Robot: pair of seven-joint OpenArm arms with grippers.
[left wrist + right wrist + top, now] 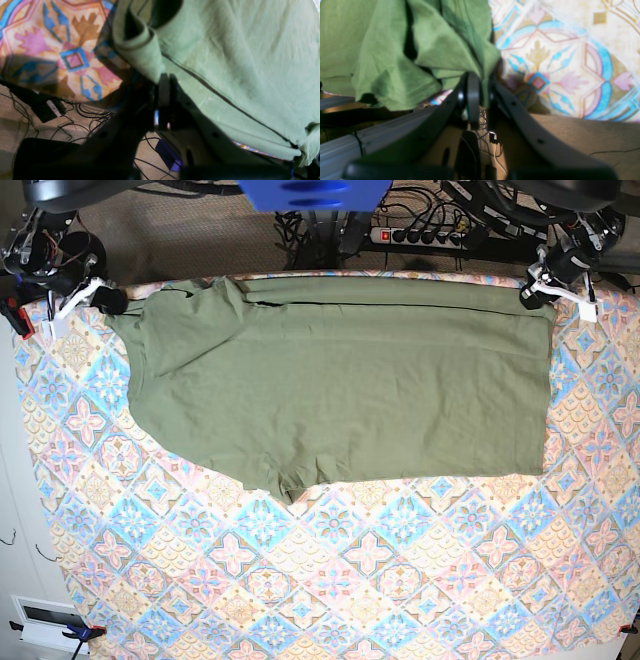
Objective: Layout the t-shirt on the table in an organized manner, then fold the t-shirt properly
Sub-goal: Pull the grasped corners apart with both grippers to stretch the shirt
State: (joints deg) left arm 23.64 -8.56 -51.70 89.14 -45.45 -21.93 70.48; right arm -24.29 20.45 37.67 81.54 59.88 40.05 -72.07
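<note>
One olive-green t-shirt (350, 390) is lying spread across the far half of the patterned desk (400, 580), its far edge running along the desk's back edge. Two arms are working it. The left gripper (163, 86) is pinching a corner of the shirt at the far edge, jaws clamped together on the cloth; in the base view it is sitting at that view's right corner (540, 292). The right gripper (480, 92) is likewise gripping a bunched fold, jaws clamped on fabric, at the base view's left corner (105, 300). Only the wrist views are showing the cloth caught in the jaws; only the base view is showing the whole shirt, with one sleeve (290, 480) pointing toward the near side.
</note>
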